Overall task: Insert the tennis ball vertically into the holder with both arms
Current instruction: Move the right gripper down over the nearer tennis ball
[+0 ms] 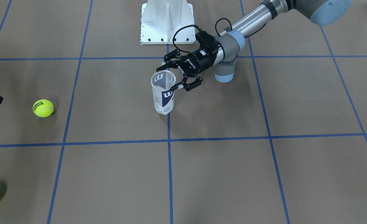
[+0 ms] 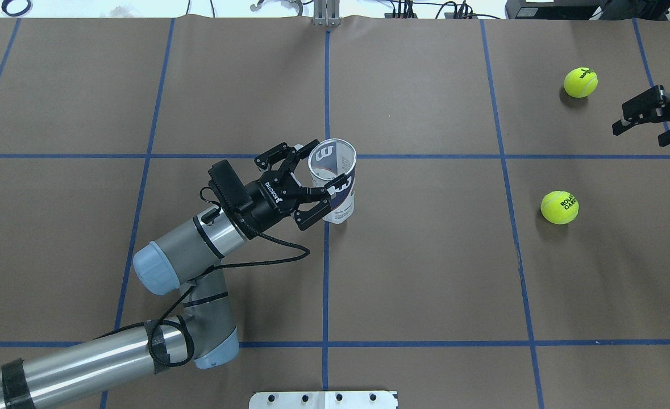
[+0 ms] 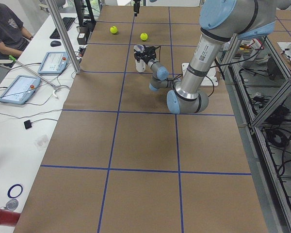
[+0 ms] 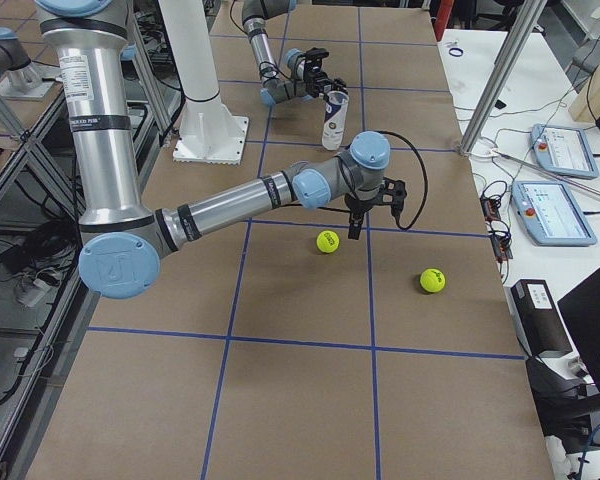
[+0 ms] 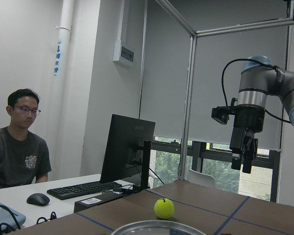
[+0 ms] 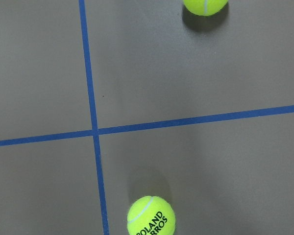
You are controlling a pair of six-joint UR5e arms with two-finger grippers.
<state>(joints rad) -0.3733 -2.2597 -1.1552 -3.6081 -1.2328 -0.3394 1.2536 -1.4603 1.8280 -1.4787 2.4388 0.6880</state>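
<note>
The holder point(image 2: 337, 196) is a clear can with a white and navy label, standing upright with its mouth open at the table's centre point(image 1: 164, 101). My left gripper point(image 2: 329, 163) is closed on the can's top, one finger on each side of the rim, holding it. Two yellow tennis balls lie far off on my right: one point(image 2: 560, 207) nearer, one point(image 2: 581, 82) farther. My right gripper point(image 2: 639, 133) hangs open and empty above the table between them, pointing down. Its wrist view shows both balls point(image 6: 151, 217) point(image 6: 205, 5) below.
The white pedestal base point(image 1: 167, 21) stands behind the holder on the robot's side. A person point(image 3: 5, 29) sits at a side desk with tablets point(image 3: 19, 89), beyond the table's far edge. Blue tape lines point(image 2: 326, 255) divide the brown table.
</note>
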